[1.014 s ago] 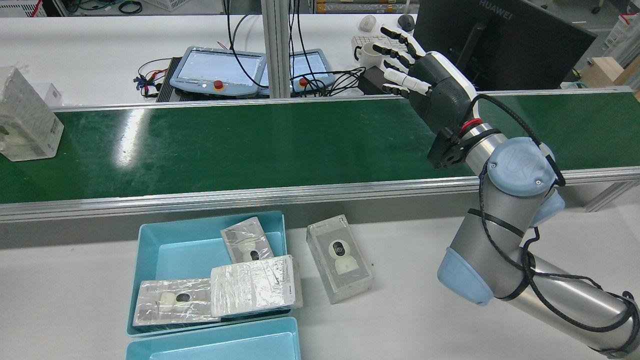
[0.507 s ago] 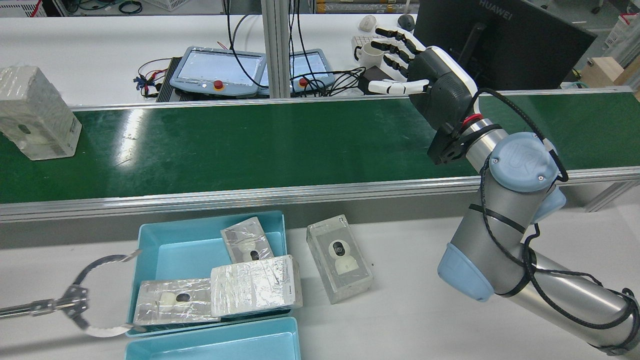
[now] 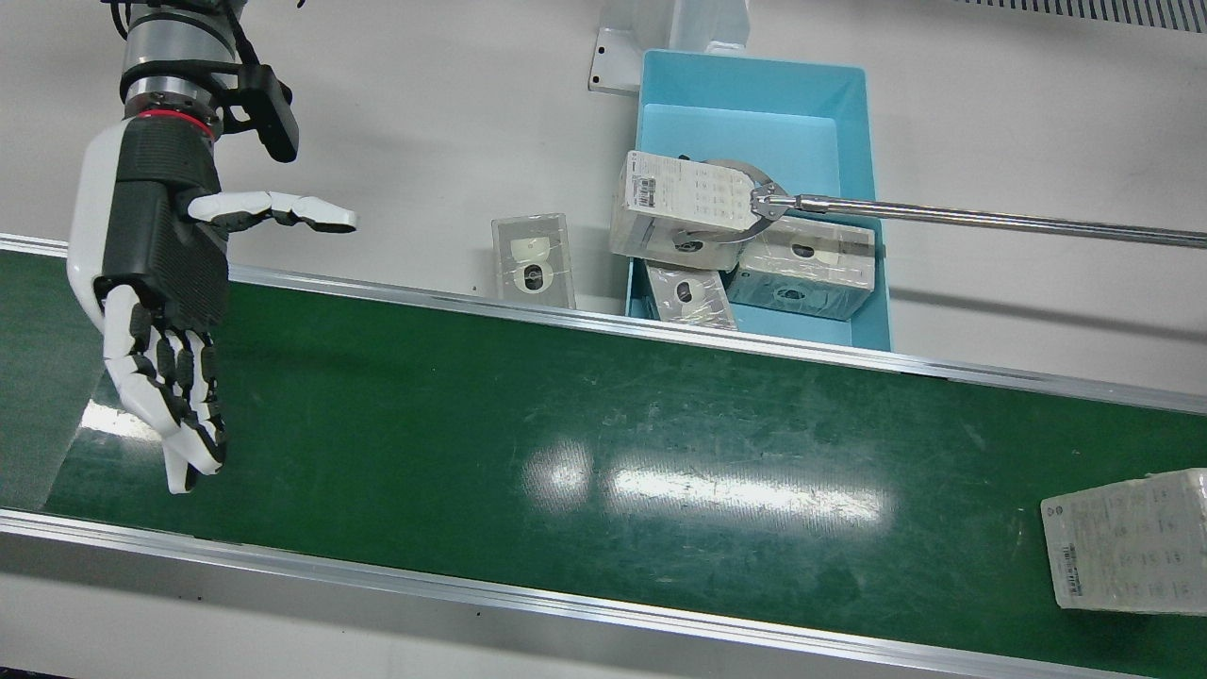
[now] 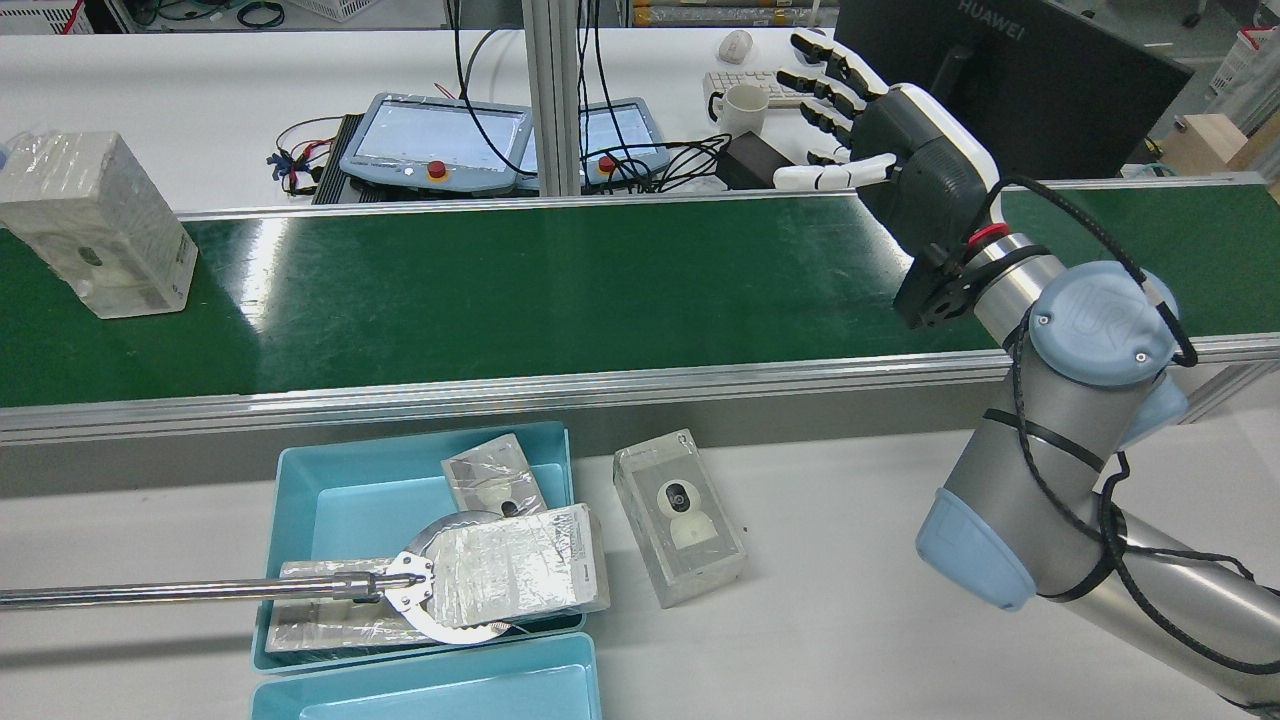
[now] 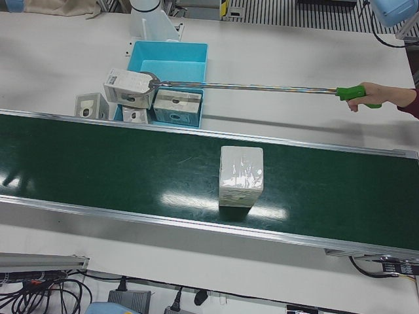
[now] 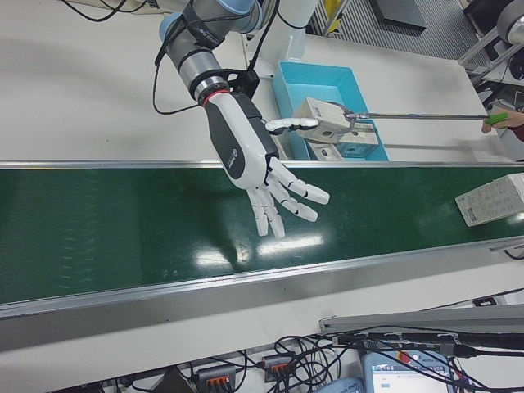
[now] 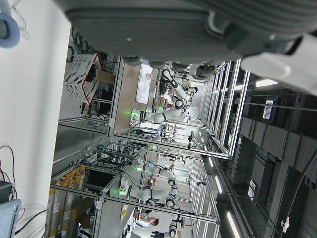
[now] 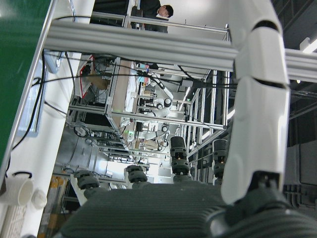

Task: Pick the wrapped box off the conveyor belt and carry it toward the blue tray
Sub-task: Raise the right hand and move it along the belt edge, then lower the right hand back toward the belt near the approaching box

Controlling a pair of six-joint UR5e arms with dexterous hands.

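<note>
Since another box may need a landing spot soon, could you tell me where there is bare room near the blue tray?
The blue tray is crowded: three wrapped boxes and a grabber tool fill its belt-side end, leaving only its other end bare. A loose box lies beside it. Free patches: the white table between that box and the right arm, and the green belt between the oncoming box and the right hand.

From my seat, a long grabber pole (image 4: 200, 590) comes in from 9 o'clock in the rear view, a person's hand (image 5: 374, 97) on its green handle (image 5: 350, 93). Its ring claw (image 4: 440, 592) sits around the end of the topmost spare box (image 4: 515, 570) of three piled in the blue tray (image 4: 300, 470). At 3 o'clock of that pile, a loose box (image 4: 680, 515) lies on the white table (image 4: 850, 600). Toward 12 o'clock I see two teach pendants (image 4: 435, 145), a mug (image 4: 742, 105) and a dark monitor (image 4: 1010, 80).
</note>
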